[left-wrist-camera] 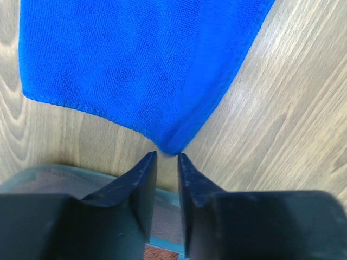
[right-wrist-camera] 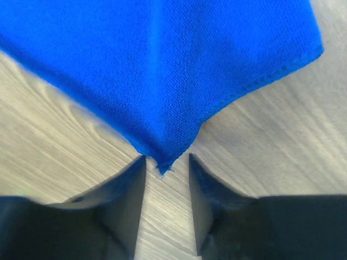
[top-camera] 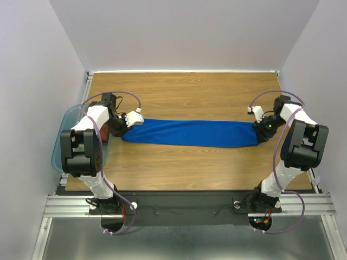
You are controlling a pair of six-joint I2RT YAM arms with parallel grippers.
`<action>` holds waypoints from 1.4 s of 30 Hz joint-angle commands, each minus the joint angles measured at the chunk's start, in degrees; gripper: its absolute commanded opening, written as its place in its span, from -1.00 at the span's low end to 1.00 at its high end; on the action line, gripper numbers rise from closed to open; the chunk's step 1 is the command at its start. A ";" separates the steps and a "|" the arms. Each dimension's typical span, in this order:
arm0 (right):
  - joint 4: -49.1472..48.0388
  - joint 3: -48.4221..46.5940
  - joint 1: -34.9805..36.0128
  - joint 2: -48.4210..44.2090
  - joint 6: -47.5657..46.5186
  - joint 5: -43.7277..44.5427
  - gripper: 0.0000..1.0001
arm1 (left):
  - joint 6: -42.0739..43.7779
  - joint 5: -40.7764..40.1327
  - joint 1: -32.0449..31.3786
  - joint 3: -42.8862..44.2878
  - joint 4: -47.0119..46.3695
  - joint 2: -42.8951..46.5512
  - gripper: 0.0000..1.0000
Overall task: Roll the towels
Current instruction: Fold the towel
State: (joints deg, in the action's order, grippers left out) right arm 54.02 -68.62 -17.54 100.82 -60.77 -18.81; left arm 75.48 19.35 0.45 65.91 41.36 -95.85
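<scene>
Blue towel (top-camera: 190, 133) lies flat on the table (top-camera: 190, 89), pulled out into one long narrow band running left to right across the middle. Both ends are short, blunt edges. The cloth is a fine looped microfibre with a stitched hem along the edges, and a soft fold line runs lengthwise.

Left end effector (top-camera: 126, 130) sits at one of the towel's left corners. In the wrist view its jaws (left-wrist-camera: 167, 156) are parted by a narrow gap. The corner tip (left-wrist-camera: 168, 147) ends right at the fingertips with nothing pinched, so no grip. Right end effector (top-camera: 256, 131) is at one of the right corners. Its jaws (right-wrist-camera: 166, 158) are wider apart, and the corner tip (right-wrist-camera: 162, 165) pokes loosely between the fingertips with table showing on both sides. No grip there either. The fingers are black, wedge-shaped and hard-edged.

Rust-brown towel (left-wrist-camera: 161, 253) shows only as a small patch below the left fingers and is mostly hidden. It appears to sit in the bin (top-camera: 60, 142), a translucent teal plastic tub with rounded corners that hangs off the table's left edge right behind the left end effector and arm.

The table is wood-grain laminate, light brown and smooth. Nothing lies on the towel between the two ends. Purple cables (top-camera: 116, 95) loop over each wrist. An aluminium rail (top-camera: 179, 206) carries both bases at the near edge. Plain pale walls close three sides.
</scene>
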 commanded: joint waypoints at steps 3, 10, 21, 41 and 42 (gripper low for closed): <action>3.19 -9.15 -0.12 -0.27 4.69 -4.39 -0.05 | -3.41 3.76 0.60 6.06 3.28 1.81 -0.22; 3.99 -22.67 -0.57 7.54 10.76 -6.60 -0.06 | -13.60 5.52 0.78 16.26 -2.42 -3.89 -0.21; 3.37 -27.80 0.66 15.55 10.06 -5.89 0.18 | -17.12 4.99 0.78 23.65 -4.36 -13.92 -0.09; -0.31 -24.90 4.27 19.15 7.95 -1.76 -0.09 | -12.55 4.91 0.26 25.50 -0.58 -21.30 -0.08; -0.32 -24.98 4.27 19.16 7.95 -1.67 -0.09 | -12.55 4.99 0.17 25.67 -0.58 -21.48 -0.08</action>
State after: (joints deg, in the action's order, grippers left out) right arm 55.70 -93.69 -13.43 119.72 -51.88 -21.52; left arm 61.78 23.70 0.82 89.03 39.24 -117.27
